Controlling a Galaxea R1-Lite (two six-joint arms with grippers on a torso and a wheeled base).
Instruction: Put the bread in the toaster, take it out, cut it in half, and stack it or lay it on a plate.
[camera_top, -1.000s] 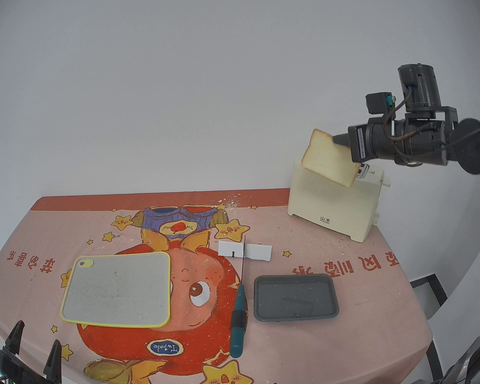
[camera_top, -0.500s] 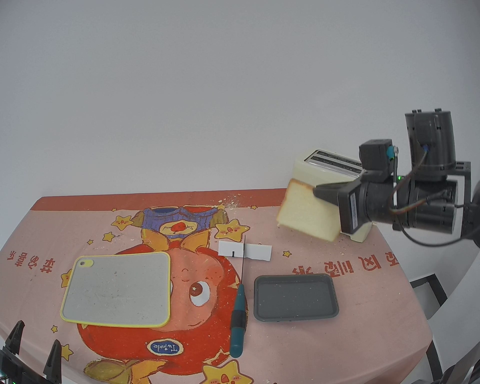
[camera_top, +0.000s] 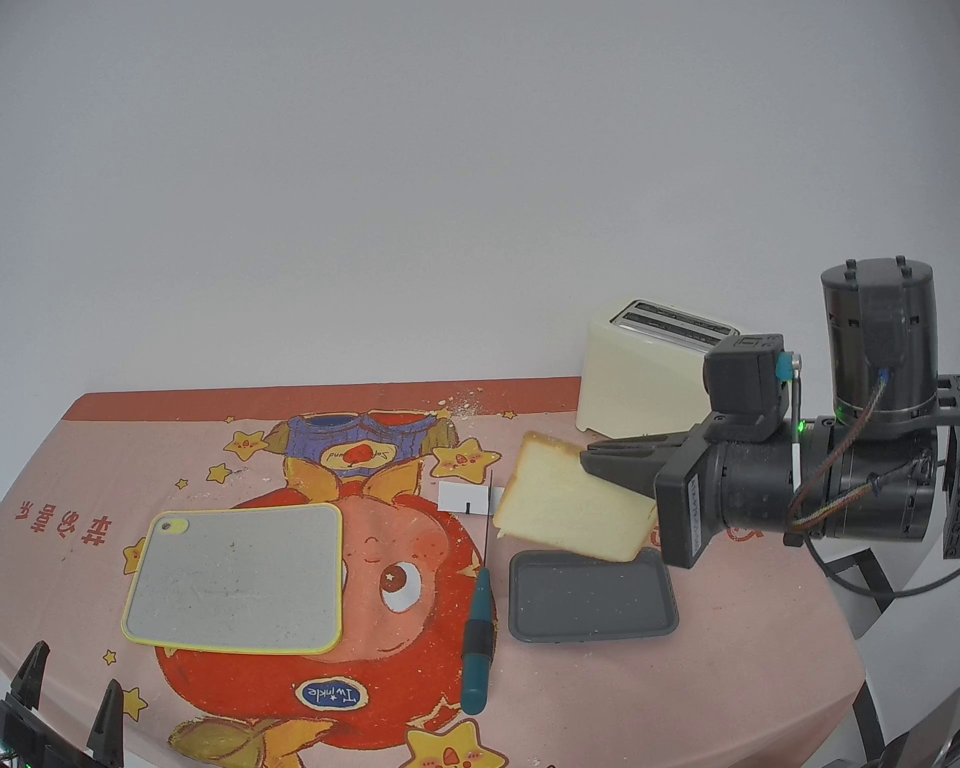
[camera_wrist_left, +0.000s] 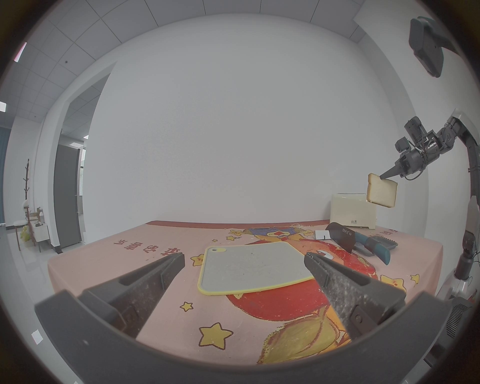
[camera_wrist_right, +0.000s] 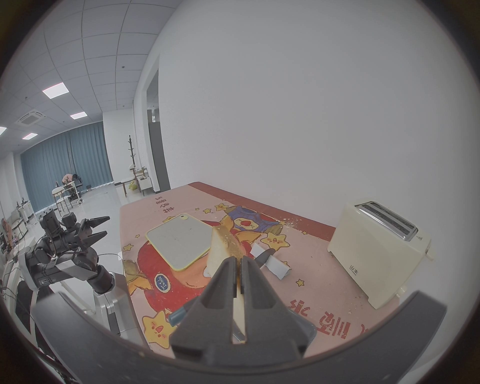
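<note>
My right gripper (camera_top: 600, 465) is shut on a slice of bread (camera_top: 565, 500) and holds it tilted in the air over the far left corner of the dark grey plate (camera_top: 600, 612). In the right wrist view the bread (camera_wrist_right: 220, 247) sticks out edge-on between the closed fingers (camera_wrist_right: 220, 285). The cream toaster (camera_top: 640, 375) stands behind it at the table's back right with empty slots. A green-handled knife (camera_top: 477, 640) lies left of the plate. My left gripper (camera_wrist_left: 245, 257) stands open at the near left table edge, facing the cutting board (camera_wrist_left: 252, 266).
The grey cutting board (camera_top: 235, 577) with a yellow rim lies on the left half of the table. A white paper stand (camera_top: 462, 497) props the knife's blade tip. The table's right edge runs close past the plate and toaster.
My right arm has carried the bread from above the toaster down, left and toward the front. The slice now hangs over the plate. The left arm has kept still.
</note>
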